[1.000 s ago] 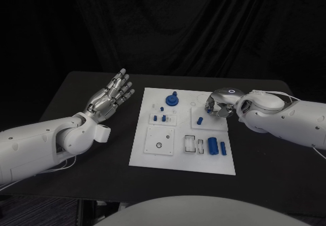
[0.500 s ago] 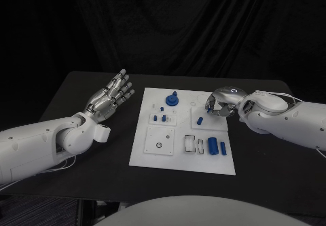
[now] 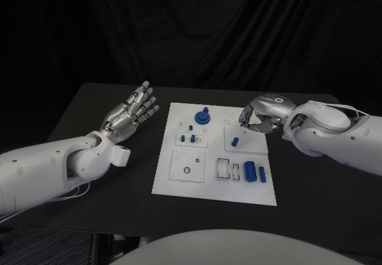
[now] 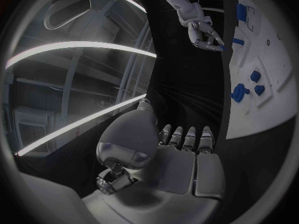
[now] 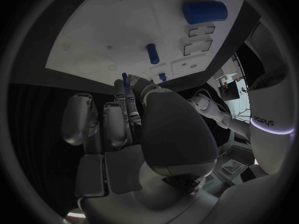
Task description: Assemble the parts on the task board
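The right robot hand [image 3: 259, 118] is seen in the head view above the far right part of the task board [image 3: 215, 185], its silver fingers curled inward; in the right wrist view a small blue peg [image 5: 125, 77] is seen pinched between the thumb and the fingertips [image 5: 129, 100] of that hand [image 5: 134, 134], a detail that can also be made out from the head camera; the word "sharpa" can be read on the white arm at the rim of the right wrist view. The left robot hand [image 3: 130, 111] is held upright beside the board's left edge, fingers extended and slightly apart, nothing being held; in the left wrist view its smooth metallic palm [image 4: 168, 157] is shown from behind, with the right hand [image 4: 204, 34] visible across the board.

The task board is a flat white rectangular plate lying in the middle of the matte black bench [image 3: 95, 110]; raised square panels and rectangular slots can be made out on it. A blue round knobbed part [image 3: 203, 116] stands near its far edge; small blue pegs [image 3: 189, 137] stand on the panel just below it; a short blue peg [image 3: 235, 142] stands on the right panel, near the right hand; a thick blue cylinder [image 3: 249, 170] and a thin blue bar [image 3: 262, 174] lie side by side toward the near right; in the right wrist view the cylinder [image 5: 204, 11] is shown as smooth and round-ended.
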Tool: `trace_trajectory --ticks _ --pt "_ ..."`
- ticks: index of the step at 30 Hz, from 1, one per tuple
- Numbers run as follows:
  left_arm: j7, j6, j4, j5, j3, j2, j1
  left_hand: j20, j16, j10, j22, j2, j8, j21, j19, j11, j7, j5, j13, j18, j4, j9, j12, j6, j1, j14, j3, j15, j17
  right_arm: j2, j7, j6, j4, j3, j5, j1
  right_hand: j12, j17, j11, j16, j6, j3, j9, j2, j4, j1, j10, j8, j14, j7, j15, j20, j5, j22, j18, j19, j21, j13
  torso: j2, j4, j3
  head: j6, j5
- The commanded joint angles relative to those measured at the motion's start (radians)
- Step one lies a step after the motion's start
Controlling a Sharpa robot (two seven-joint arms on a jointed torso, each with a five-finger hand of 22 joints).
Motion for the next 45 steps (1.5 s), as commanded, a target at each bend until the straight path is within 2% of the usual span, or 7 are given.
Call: trace_trajectory --ticks 1,6,12,19,30,33,45 --pt "0.090 0.011 0.002 -0.002 0.001 0.003 -0.001 0.004 -0.004 0.000 -0.001 0.000 0.003 -0.003 -0.001 0.007 0.005 0.007 -0.001 0.004 -0.001 0.002 -0.007 -0.001 0.008 -0.001 0.007 0.009 -0.002 -0.005 -0.021 -0.012 0.049 0.000 -0.002 0.004 -0.007 0.008 0.000 0.009 0.005 -0.006 0.008 0.004 -0.002 0.000 0.006 0.003 0.013 0.001 -0.006 -0.008 -0.003 0.164 -0.018 0.001 0.010 -0.002 0.000 0.0002 -0.0005 0.000 0.002" --pt "0.089 0.011 0.004 -0.002 0.001 0.002 -0.001 0.006 -0.004 0.000 -0.001 0.000 0.003 -0.003 -0.001 0.009 0.007 0.009 -0.001 0.004 -0.001 0.002 -0.007 0.000 0.010 -0.001 0.007 0.011 -0.002 0.005 -0.031 0.021 0.136 -0.001 -0.034 0.003 -0.024 0.058 -0.001 0.049 0.002 -0.010 0.015 0.003 -0.004 0.000 0.015 0.000 0.035 0.001 -0.008 -0.011 -0.003 0.181 -0.031 0.023 0.076 -0.008 0.001 0.0000 -0.0007 0.000 0.010" --pt "0.096 0.009 0.007 -0.002 0.001 0.003 -0.001 0.005 -0.004 0.000 -0.001 -0.003 0.004 -0.003 -0.001 0.016 0.019 0.010 -0.001 0.008 -0.001 0.003 -0.007 0.005 0.017 -0.001 0.008 0.004 -0.002 0.052 -0.050 0.054 0.173 -0.002 -0.091 -0.013 -0.027 0.055 -0.001 0.047 0.002 -0.010 0.016 0.002 -0.004 0.000 0.016 -0.001 0.035 0.001 -0.008 -0.011 -0.005 0.180 -0.030 0.023 0.074 -0.008 0.001 -0.0008 -0.0016 0.000 0.014" --pt "0.109 0.002 0.011 -0.004 0.001 0.009 -0.001 -0.027 -0.004 0.000 -0.001 -0.015 0.006 -0.003 -0.001 0.008 0.023 0.018 -0.001 0.020 0.000 0.005 -0.007 0.018 0.041 -0.001 0.009 -0.038 -0.002 0.130 -0.066 0.095 0.151 -0.002 -0.147 -0.043 -0.029 0.049 -0.001 0.042 0.001 -0.011 0.017 0.001 -0.006 0.001 0.016 -0.001 0.033 0.001 -0.008 -0.011 -0.005 0.178 -0.029 0.021 0.067 -0.009 0.003 0.0022 0.0010 0.000 0.016" --pt "0.102 0.006 0.006 -0.005 0.001 0.015 -0.001 -0.024 -0.004 0.000 -0.001 -0.017 0.005 -0.003 -0.001 0.017 0.029 0.021 -0.001 0.016 -0.003 0.004 -0.007 0.014 0.053 -0.001 0.012 -0.029 -0.002 0.220 -0.073 0.129 0.092 -0.002 -0.164 -0.069 -0.032 0.046 -0.001 0.040 0.000 -0.012 0.019 -0.001 -0.007 0.001 0.020 -0.002 0.032 0.001 -0.008 -0.011 -0.011 0.177 -0.028 0.019 0.063 -0.010 0.001 0.0014 -0.0016 0.000 0.025" --pt "0.099 0.008 0.004 -0.005 0.001 0.018 -0.001 -0.023 -0.004 0.000 -0.001 -0.017 0.005 -0.003 -0.001 0.019 0.029 0.022 -0.001 0.015 -0.003 0.004 -0.007 0.013 0.054 -0.001 0.013 -0.027 -0.002 0.238 -0.072 0.140 0.076 -0.002 -0.166 -0.074 -0.035 0.044 0.000 0.038 -0.002 -0.014 0.019 -0.003 -0.008 0.000 0.021 -0.004 0.031 0.002 -0.008 -0.011 -0.014 0.176 -0.028 0.018 0.061 -0.011 0.003 0.0028 0.0000 0.000 0.026" --pt "0.095 0.012 0.002 -0.005 0.001 0.020 -0.001 -0.017 -0.004 0.000 -0.001 -0.015 0.004 -0.003 -0.001 0.025 0.032 0.024 -0.001 0.012 -0.001 0.003 -0.007 0.012 0.058 -0.001 0.014 -0.018 -0.002 0.265 -0.066 0.148 0.045 -0.002 -0.166 -0.091 -0.037 0.044 0.000 0.039 -0.003 -0.014 0.019 -0.003 -0.008 0.000 0.021 -0.005 0.031 0.002 -0.007 -0.011 -0.014 0.177 -0.028 0.019 0.062 -0.011 0.001 -0.0010 -0.0004 0.000 0.039"
